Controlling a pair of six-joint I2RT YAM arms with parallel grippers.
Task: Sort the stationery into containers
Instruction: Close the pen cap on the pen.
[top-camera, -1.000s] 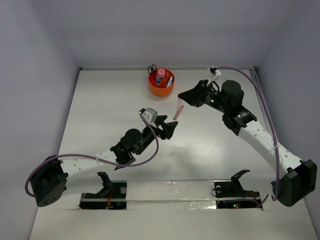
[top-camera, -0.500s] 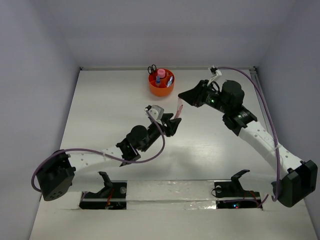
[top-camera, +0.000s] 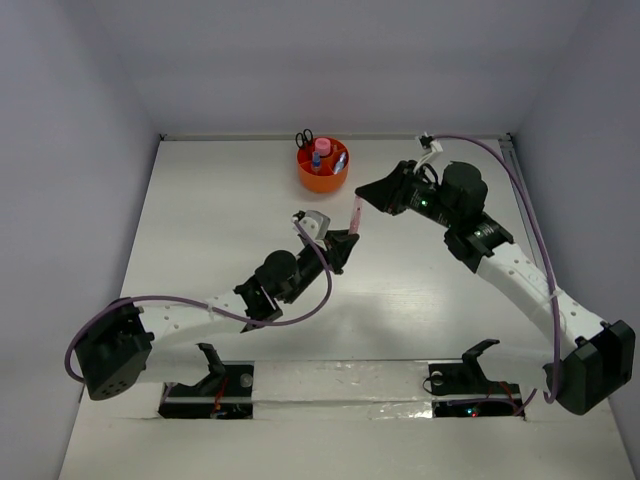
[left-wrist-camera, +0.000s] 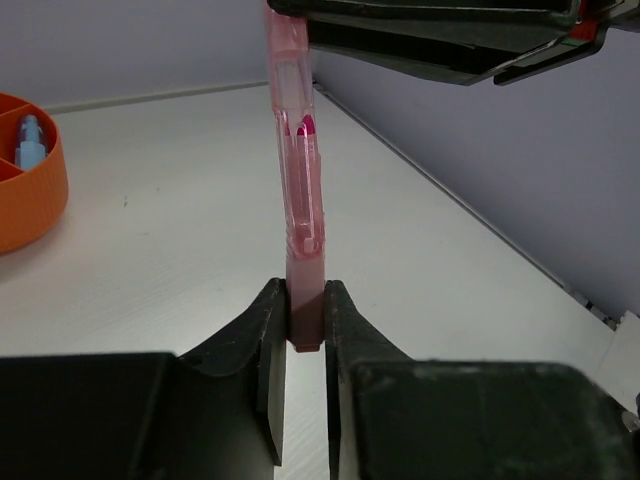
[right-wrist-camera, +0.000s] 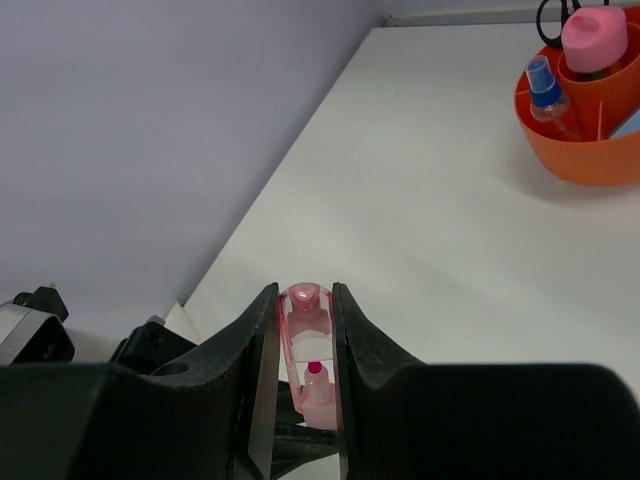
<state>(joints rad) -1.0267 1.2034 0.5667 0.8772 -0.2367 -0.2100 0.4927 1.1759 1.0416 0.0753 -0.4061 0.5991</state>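
While the right hand (right-wrist-camera: 306, 335) pinches the pink piece (left-wrist-camera: 300, 170) at its top, the left hand (left-wrist-camera: 304, 320) is closed on its bottom end. The orange tub (top-camera: 322, 176) stands nearby.

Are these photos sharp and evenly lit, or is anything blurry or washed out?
Top external view: soft, even light, only faint shadows, the white table slightly washed out. Left wrist view: the pink piece is crisp, but the left end effector is dark, with little detail. Right wrist view: the right end effector, close to the lens, looks soft, while the orange tub is sharper.
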